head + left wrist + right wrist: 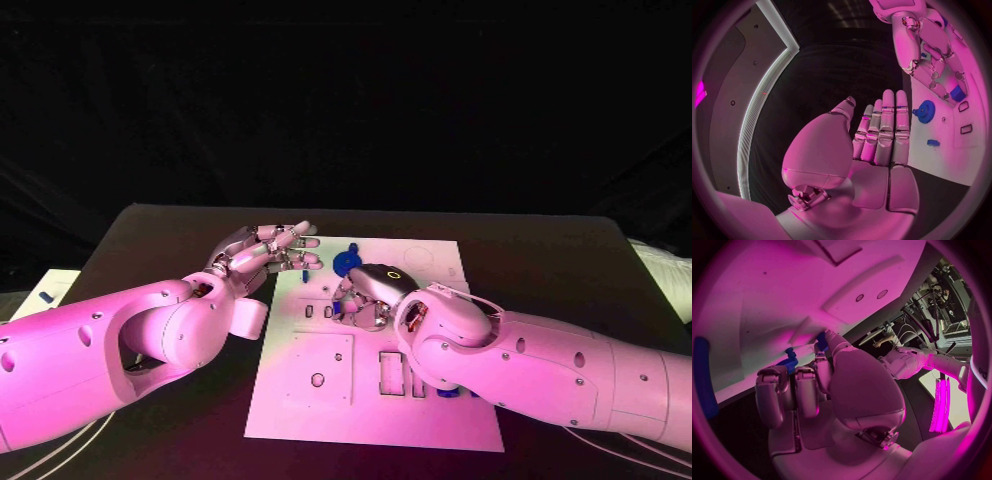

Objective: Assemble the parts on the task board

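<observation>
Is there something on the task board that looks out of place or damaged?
Nothing stands out. The task board lies flat on the black table and looks undamaged. The right hand is over its middle, near the blue gear; the left hand is open at its edge.

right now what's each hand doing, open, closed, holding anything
Left hand: open, fingers straight and together, holding nothing, beside the task board.
Right hand: fingers curled above the board near a blue part; whether it grips anything cannot be told.

Right hand (368,295) hides the board slots beneath; its grasp unclear.
</observation>
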### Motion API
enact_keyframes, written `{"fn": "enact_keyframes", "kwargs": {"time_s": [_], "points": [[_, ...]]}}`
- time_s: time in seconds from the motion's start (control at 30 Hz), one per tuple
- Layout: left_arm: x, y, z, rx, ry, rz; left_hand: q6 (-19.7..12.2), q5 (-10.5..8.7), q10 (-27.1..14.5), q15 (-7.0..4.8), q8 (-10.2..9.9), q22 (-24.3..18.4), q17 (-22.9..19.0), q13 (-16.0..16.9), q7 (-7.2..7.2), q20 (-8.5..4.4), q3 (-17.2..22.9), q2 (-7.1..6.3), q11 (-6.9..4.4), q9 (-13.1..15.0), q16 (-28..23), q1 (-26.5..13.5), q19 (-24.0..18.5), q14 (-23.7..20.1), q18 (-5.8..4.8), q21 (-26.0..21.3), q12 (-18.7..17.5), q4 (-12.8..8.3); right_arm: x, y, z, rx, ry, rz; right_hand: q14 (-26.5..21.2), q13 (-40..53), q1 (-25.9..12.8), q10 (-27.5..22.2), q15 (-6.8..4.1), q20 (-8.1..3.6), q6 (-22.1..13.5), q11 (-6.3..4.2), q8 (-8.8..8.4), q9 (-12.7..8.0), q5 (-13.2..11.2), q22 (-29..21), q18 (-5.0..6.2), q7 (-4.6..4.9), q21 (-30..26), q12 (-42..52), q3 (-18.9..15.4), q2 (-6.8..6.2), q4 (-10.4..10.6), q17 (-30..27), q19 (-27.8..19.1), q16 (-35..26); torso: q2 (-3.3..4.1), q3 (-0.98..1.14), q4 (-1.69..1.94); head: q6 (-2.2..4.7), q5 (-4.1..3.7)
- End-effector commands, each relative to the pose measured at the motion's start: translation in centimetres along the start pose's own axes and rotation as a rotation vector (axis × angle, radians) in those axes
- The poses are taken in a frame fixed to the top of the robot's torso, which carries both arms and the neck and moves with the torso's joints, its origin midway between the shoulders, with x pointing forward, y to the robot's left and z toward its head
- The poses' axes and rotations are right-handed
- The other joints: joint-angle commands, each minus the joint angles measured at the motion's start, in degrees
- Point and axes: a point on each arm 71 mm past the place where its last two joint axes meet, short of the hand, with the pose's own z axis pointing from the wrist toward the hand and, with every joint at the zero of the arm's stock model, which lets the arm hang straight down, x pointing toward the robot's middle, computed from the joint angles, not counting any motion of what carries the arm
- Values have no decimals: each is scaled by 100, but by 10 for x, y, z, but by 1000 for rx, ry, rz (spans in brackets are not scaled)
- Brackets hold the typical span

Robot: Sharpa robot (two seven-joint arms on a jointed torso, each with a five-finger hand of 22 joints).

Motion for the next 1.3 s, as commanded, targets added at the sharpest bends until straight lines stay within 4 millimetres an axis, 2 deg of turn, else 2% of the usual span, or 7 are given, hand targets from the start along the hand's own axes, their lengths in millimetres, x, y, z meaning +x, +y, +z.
{"fn": "enact_keyframes", "kwargs": {"time_s": [0.03, 0.4, 0.73, 1.3], "points": [[2, -1, 0, 10, 21, -8, 2, -15, -7, 36, -39, -7, 6, 9, 35, 19, -4, 29, 26, -1, -37, 22, 30, -7, 60, 9, -27, -21, 9, -8, -2, 50, 63, -44, 490, -267, -53, 148, -10, -31, 180, -170, 31, -7, 19, 1335, -77, -144, -10, -41, 5, 28, 24, 1019, 450, -3, 2, -3, -5, 1, -6], [2, -1, 0, 9, 21, -8, 2, -15, -7, 36, -39, -7, 6, 9, 35, 19, -4, 29, 26, -1, -37, 22, 30, -7, 60, 9, -27, -21, 14, -6, -2, 50, 132, -69, 474, -356, -155, 71, 17, -11, 89, -135, -41, -17, -30, 1271, -60, -99, -46, -198, -49, -109, 48, 953, 395, -44, 2, -5, -1, -11, -18], [2, -1, 0, 7, 22, -8, 3, -16, -5, 36, -43, -8, 15, 10, 35, 20, -4, 29, 26, 0, -41, 25, 30, -6, 60, 9, -31, -27, 13, -6, -1, 64, 115, -80, 462, -482, -292, -40, 102, 54, -219, -27, -226, -84, -97, 1206, -42, 34, -84, -413, -136, -302, 113, 899, 339, -81, 1, -5, 0, -7, -26], [2, -1, 0, 5, 23, -9, 3, -16, -5, 36, -43, -8, 15, 10, 35, 20, -4, 29, 26, 0, -41, 25, 30, -6, 60, 9, -31, -27, 10, -5, 0, 71, 67, -67, 437, -692, -340, -209, 183, 141, -576, 61, -246, -151, -143, 1094, -12, 129, -151, -739, -204, -463, 183, 795, 243, -150, -2, -5, -1, -3, -33]]}}
